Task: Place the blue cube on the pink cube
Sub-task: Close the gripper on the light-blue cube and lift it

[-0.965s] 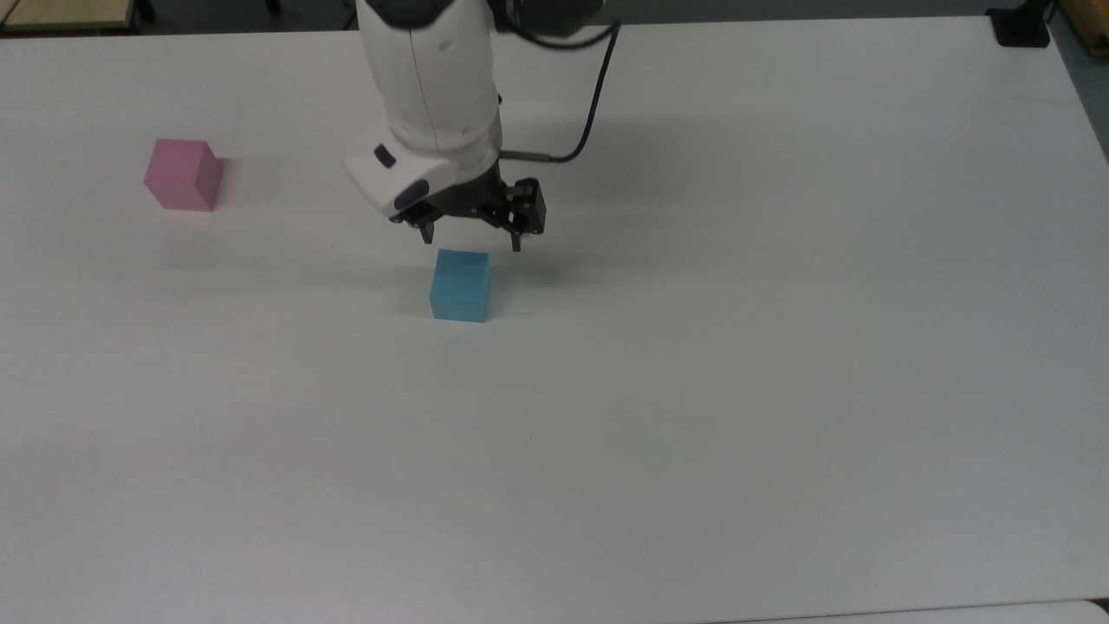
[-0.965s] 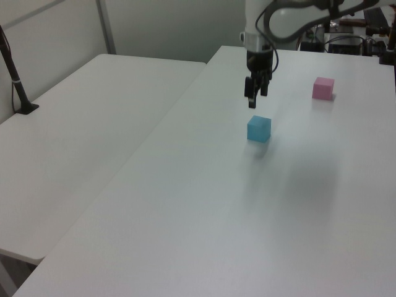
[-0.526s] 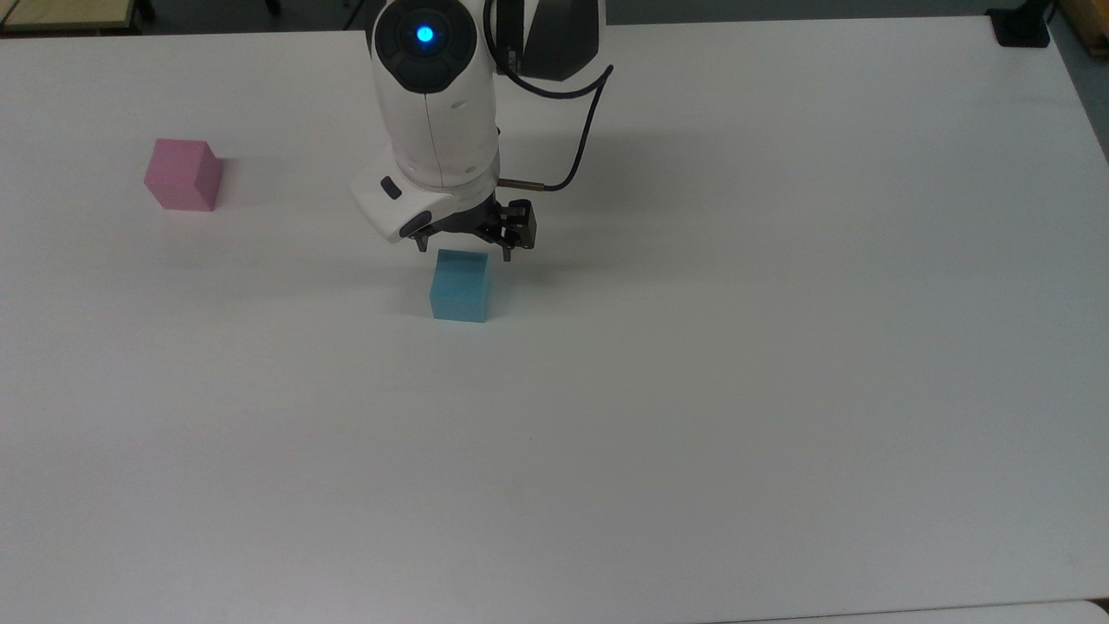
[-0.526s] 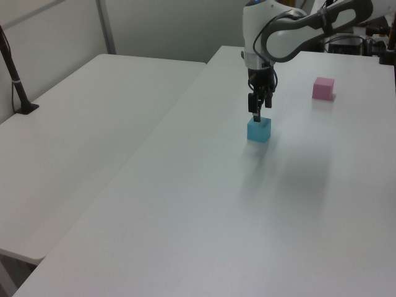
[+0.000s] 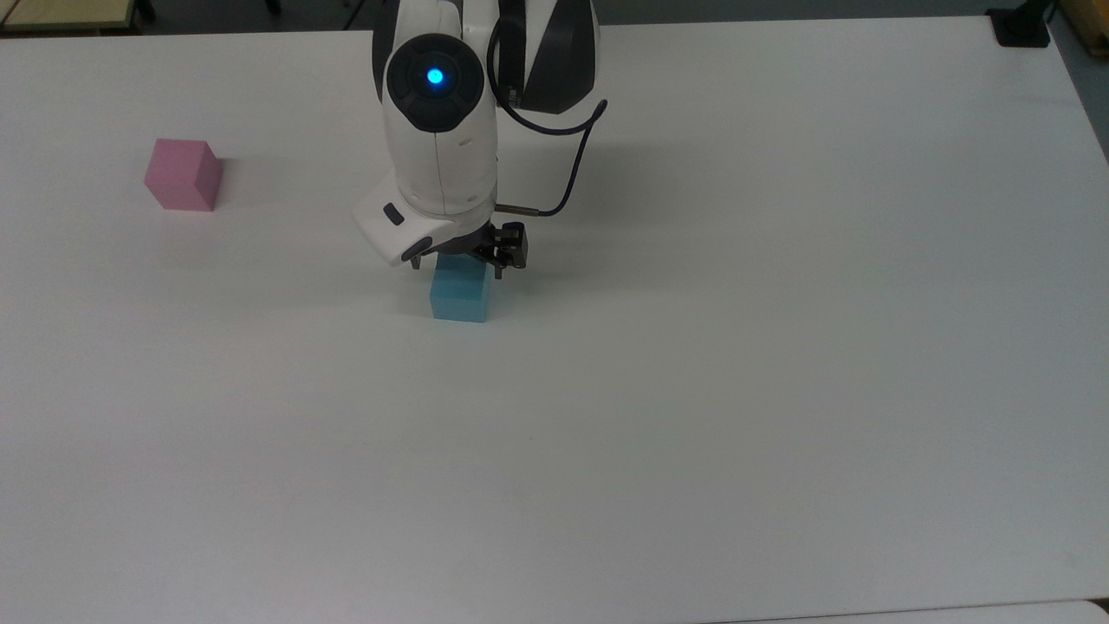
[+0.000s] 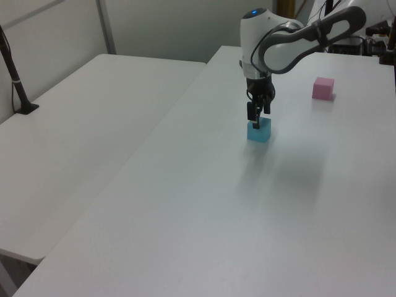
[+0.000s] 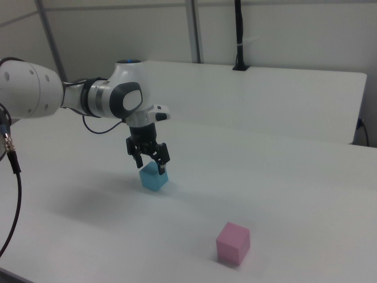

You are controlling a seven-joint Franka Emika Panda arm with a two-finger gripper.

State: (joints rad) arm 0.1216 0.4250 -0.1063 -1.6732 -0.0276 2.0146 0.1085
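The blue cube point(image 5: 459, 296) point(image 6: 259, 132) point(image 7: 154, 178) rests on the white table point(image 5: 693, 390) near its middle. My gripper point(image 5: 457, 267) point(image 6: 258, 124) point(image 7: 152, 168) is open and lowered over the cube's top, one finger on each side of it, with small gaps to its faces. The arm's white wrist hides the cube's far edge in the top view. The pink cube point(image 5: 182, 175) point(image 6: 323, 88) point(image 7: 233, 243) stands alone on the table, far off toward the top view's left.
A second white table point(image 6: 93, 124) adjoins along the left view's left, with a black post point(image 6: 13, 74) clamped to it. A black clamp point(image 5: 1022, 26) sits at the top view's far right corner. A black cable point(image 5: 572, 165) loops off the wrist.
The gripper has come down from above and behind the blue cube until its open fingers straddle the cube's top. Neither cube has moved.
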